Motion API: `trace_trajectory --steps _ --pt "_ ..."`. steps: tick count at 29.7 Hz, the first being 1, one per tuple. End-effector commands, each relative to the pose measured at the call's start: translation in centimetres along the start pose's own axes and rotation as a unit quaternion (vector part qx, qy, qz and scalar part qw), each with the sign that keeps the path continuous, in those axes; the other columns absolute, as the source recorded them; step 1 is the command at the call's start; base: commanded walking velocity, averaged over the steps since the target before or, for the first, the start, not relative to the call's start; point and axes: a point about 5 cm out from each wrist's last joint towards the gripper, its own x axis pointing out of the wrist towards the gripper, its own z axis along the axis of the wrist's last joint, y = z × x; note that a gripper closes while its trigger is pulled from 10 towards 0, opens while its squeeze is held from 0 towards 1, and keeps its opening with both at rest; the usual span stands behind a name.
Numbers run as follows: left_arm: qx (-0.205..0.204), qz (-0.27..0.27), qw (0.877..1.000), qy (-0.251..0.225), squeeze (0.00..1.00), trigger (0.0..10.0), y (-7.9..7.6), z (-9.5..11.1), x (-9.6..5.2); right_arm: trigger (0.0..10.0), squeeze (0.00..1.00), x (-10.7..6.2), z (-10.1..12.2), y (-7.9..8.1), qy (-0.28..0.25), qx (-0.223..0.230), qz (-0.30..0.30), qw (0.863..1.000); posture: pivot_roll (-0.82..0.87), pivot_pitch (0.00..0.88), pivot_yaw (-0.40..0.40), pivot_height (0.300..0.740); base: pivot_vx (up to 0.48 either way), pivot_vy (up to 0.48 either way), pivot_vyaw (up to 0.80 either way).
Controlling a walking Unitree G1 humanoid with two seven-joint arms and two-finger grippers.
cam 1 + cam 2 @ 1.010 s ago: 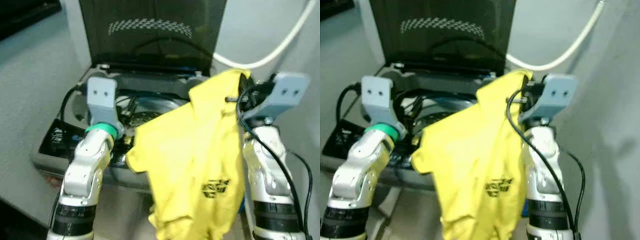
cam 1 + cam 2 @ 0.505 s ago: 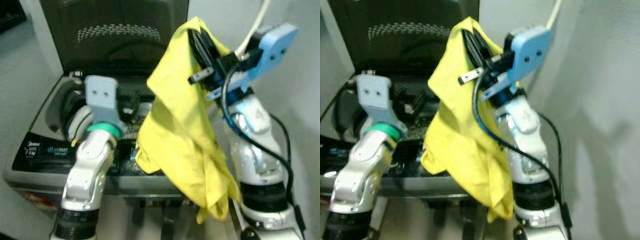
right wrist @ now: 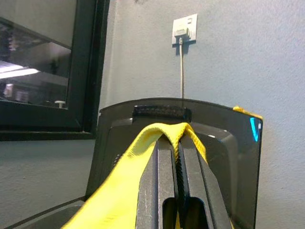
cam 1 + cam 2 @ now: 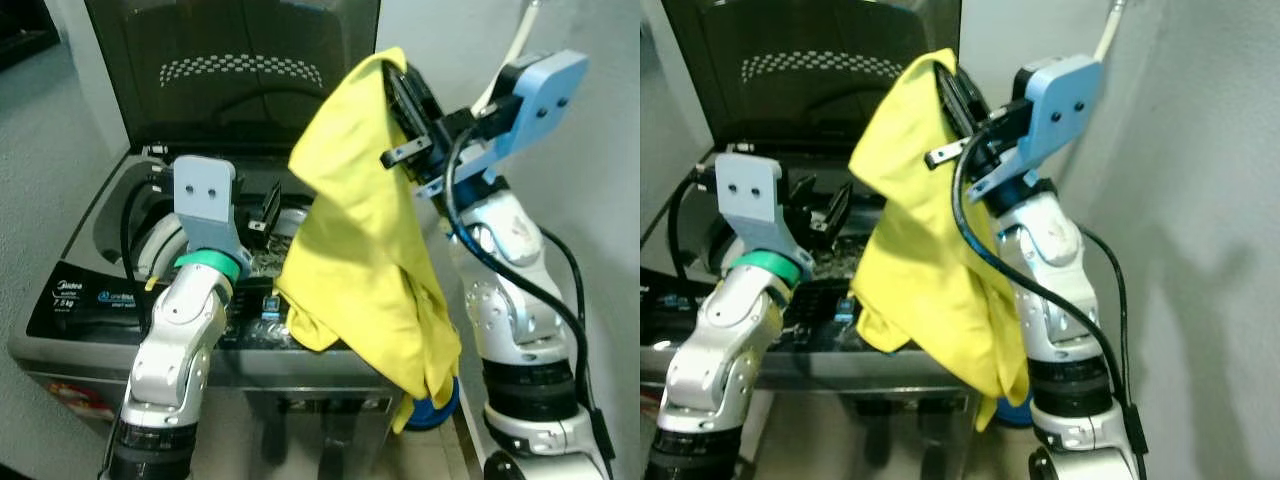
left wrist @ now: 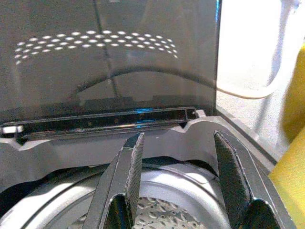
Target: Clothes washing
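Note:
A yellow shirt (image 4: 365, 250) hangs from my right gripper (image 4: 400, 85), which is raised high over the right side of the top-loading washing machine (image 4: 90, 300) and is shut on the shirt's top fold. In the right wrist view the cloth (image 3: 119, 191) drapes over both shut fingers (image 3: 164, 171). The shirt's lower end dangles past the machine's front right corner. The machine's dark lid (image 4: 240, 60) stands upright. My left gripper (image 5: 178, 138) is open and holds nothing above the perforated drum (image 5: 162, 210).
A white hose (image 4: 520, 30) runs along the grey wall (image 4: 1210, 200) close on the right. A blue object (image 4: 437, 405) lies on the floor by the machine's right front. The control panel (image 4: 70, 295) faces me at the front left.
My right arm has lifted the yellow shirt from chest height to high above the machine's right side. The head view has shifted; the left gripper stays over the drum.

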Motion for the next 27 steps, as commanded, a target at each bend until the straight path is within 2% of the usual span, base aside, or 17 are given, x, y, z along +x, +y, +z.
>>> trace_trajectory --steps 1,7,16,19,21,22,23,24,25,26,27 --pt "0.001 0.008 1.0 0.0 0.0 10.0 0.4 -0.1 0.1 10.0 0.0 -0.1 -0.2 0.1 0.002 0.002 -0.001 1.0 0.03 0.0 0.068 0.74 0.0 0.48 0.0" --pt "0.0 0.009 1.0 0.0 0.0 10.0 0.5 -0.1 0.1 10.0 0.0 -0.3 -0.4 -0.4 0.008 -0.008 -0.016 1.0 0.03 0.0 0.073 0.74 0.0 0.452 0.0" --pt "0.005 0.006 1.0 0.005 0.0 10.0 0.5 -0.2 0.2 10.0 0.0 -0.6 -0.7 -0.7 0.015 -0.019 -0.027 0.999 0.03 0.0 0.076 0.74 0.0 0.0 0.0" --pt "0.006 -0.014 1.0 0.002 0.0 10.0 0.3 0.0 0.2 10.0 0.0 -0.6 -0.7 -0.7 0.015 -0.027 -0.029 0.999 0.02 0.0 0.077 0.74 0.0 0.0 0.0" --pt "0.005 -0.065 0.998 -0.012 0.0 10.0 0.6 1.0 0.1 10.0 0.0 -0.5 -0.4 -1.0 0.011 -0.033 -0.032 0.999 0.02 0.0 0.076 0.74 0.0 0.0 0.0" --pt "0.005 -0.065 0.998 -0.012 0.0 10.0 0.6 1.0 0.1 10.0 0.0 -0.5 -0.4 -1.0 0.011 -0.033 -0.032 0.999 0.02 0.0 0.076 0.74 0.0 0.0 0.0" --pt "-0.003 -0.112 0.993 -0.027 0.0 10.0 1.1 2.4 -0.2 10.0 0.0 -0.1 0.1 -1.4 0.004 -0.033 -0.034 0.999 0.02 0.0 0.075 0.74 0.0 0.0 0.0" --pt "-0.003 -0.112 0.993 -0.027 0.0 10.0 1.1 2.4 -0.2 10.0 0.0 -0.1 0.1 -1.4 0.004 -0.033 -0.034 0.999 0.02 0.0 0.075 0.74 0.0 0.0 0.0" --pt "-0.025 -0.213 0.975 -0.052 0.0 10.0 1.9 5.1 -1.2 10.0 0.0 0.9 0.8 -2.1 -0.01 -0.038 -0.03 0.999 0.03 0.0 0.069 0.74 0.0 0.0 0.0" --pt "-0.034 -0.277 0.959 -0.058 0.0 10.0 2.0 6.4 -2.2 10.0 0.0 1.7 1.4 -2.4 -0.019 -0.04 -0.024 0.999 0.02 0.0 0.067 0.74 0.0 0.0 0.0" --pt "-0.034 -0.277 0.959 -0.058 0.0 10.0 2.0 6.4 -2.2 10.0 0.0 1.7 1.4 -2.4 -0.019 -0.04 -0.024 0.999 0.02 0.0 0.067 0.74 0.0 0.0 0.0"
